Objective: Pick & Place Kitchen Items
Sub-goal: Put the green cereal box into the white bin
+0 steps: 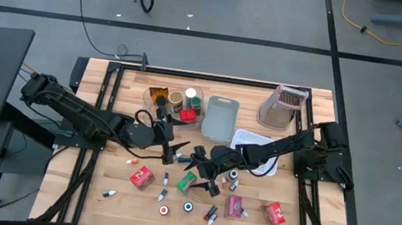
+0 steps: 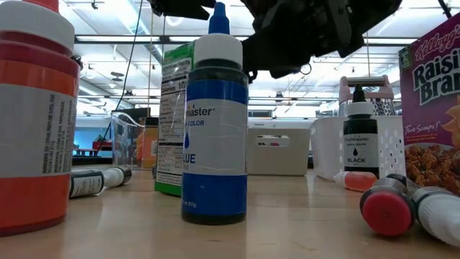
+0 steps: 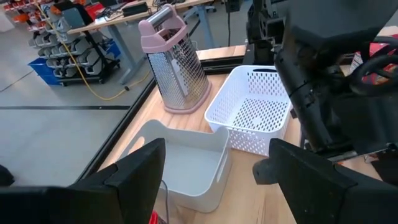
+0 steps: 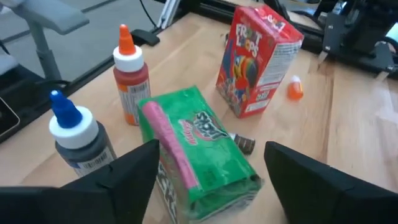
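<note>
Hovering with fingers spread, right gripper (image 4: 205,180) straddles green box (image 4: 202,152) at frame centre, long axis running between fingers. Left gripper (image 3: 214,180) open, empty, farther off.

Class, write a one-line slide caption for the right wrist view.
Open right gripper hovers over a green box, beside blue-capped and orange-capped bottles.
</note>
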`<state>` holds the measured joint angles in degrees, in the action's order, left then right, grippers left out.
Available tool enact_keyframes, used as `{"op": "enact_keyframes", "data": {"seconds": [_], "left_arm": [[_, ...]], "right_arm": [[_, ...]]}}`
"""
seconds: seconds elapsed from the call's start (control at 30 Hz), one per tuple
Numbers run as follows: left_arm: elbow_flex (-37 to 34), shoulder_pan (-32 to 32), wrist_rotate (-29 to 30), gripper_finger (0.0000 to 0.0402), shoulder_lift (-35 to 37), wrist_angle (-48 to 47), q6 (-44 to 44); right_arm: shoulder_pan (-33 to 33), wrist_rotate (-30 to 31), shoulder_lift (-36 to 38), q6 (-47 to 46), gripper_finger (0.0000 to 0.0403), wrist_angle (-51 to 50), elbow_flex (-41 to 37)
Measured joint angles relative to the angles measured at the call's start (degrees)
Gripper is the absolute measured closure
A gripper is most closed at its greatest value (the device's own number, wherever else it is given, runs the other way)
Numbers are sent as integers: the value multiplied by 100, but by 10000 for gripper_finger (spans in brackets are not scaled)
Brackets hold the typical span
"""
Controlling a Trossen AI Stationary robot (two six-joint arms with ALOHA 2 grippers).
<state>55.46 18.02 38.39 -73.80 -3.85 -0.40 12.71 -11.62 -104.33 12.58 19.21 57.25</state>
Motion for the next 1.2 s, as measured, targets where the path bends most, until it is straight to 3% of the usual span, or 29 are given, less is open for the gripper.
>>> {"op": "enact_keyframes", "data": {"seconds": [0.57,0.7,0.9,1.2], "left_arm": [[-2,0,147,104,0,57,-22],[-2,0,149,104,0,41,-42],[-2,0,149,104,0,26,-74],[-2,0,151,104,0,-143,-203]], "right_arm": [[13,-82,-173,-1,266,166,0],[15,570,-82,-529,290,154,-2],[13,1692,607,-855,288,-466,-4],[213,3167,2493,-1560,286,-2882,-4]]}}
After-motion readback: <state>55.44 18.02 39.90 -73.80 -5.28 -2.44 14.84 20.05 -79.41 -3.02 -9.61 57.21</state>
